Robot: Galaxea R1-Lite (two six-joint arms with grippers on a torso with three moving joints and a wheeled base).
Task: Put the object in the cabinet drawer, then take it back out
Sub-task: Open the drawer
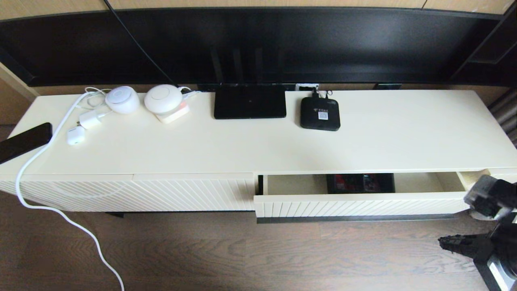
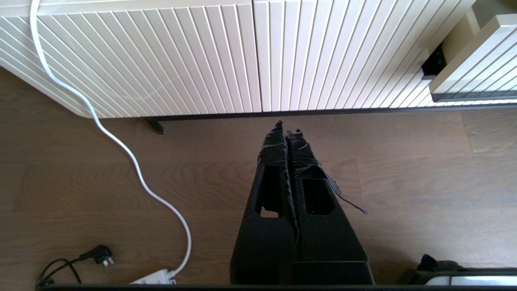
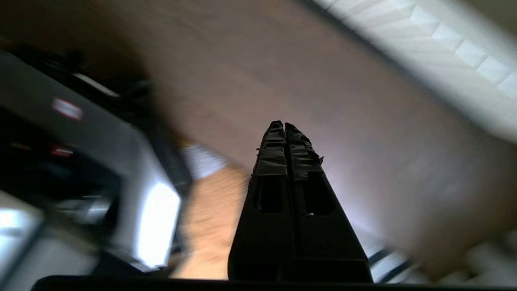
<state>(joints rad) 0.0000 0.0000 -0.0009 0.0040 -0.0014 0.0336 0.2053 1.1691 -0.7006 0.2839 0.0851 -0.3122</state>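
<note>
The cabinet drawer (image 1: pixel 363 205) on the right stands partly open, its dark bar handle (image 1: pixel 355 219) along the lower edge. Inside it, mostly hidden under the cabinet top, lies the black organizer box (image 1: pixel 359 183) with colourful packets. My right gripper (image 1: pixel 441 241) is shut and empty, low over the floor off the drawer's right end; the right wrist view shows the same closed fingers (image 3: pixel 274 153). My left gripper (image 2: pixel 286 128) is shut on nothing above the floor before the ribbed left panels. A corner of the open drawer (image 2: pixel 476 76) shows there too.
On the cabinet top (image 1: pixel 404 137) sit a flat black router (image 1: pixel 249 101), a small black set-top box (image 1: pixel 320 113), two white round devices (image 1: pixel 163 98), chargers and a dark phone (image 1: pixel 24 141). A white cable (image 1: pixel 60 210) hangs to the wooden floor.
</note>
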